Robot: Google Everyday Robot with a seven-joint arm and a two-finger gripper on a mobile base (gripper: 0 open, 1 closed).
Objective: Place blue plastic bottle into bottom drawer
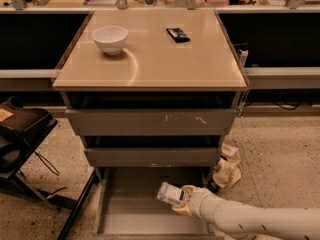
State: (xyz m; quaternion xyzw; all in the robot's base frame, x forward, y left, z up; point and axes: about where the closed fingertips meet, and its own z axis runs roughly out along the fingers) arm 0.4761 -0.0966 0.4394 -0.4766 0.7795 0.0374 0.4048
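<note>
Over the bottom drawer (131,218), tool (181,201) clamped on blue plastic bottle (169,193)

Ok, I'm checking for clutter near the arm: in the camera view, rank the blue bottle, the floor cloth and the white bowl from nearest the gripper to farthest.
1. blue plastic bottle, held in the gripper over the bottom drawer.
2. crumpled cloth, on the floor to the right.
3. white bowl, on the tabletop, far left.

One camera looks steeply down from high in front of the grey metal three-drawer cabinet (125,122), facing its drawer fronts from fairly near; its beige tabletop (165,64) fills the upper frame. At the cabinet's foot, the gripper (181,204) clasps the small blue-labelled clear plastic bottle (170,194) above the open grey bottom drawer (134,219).
</note>
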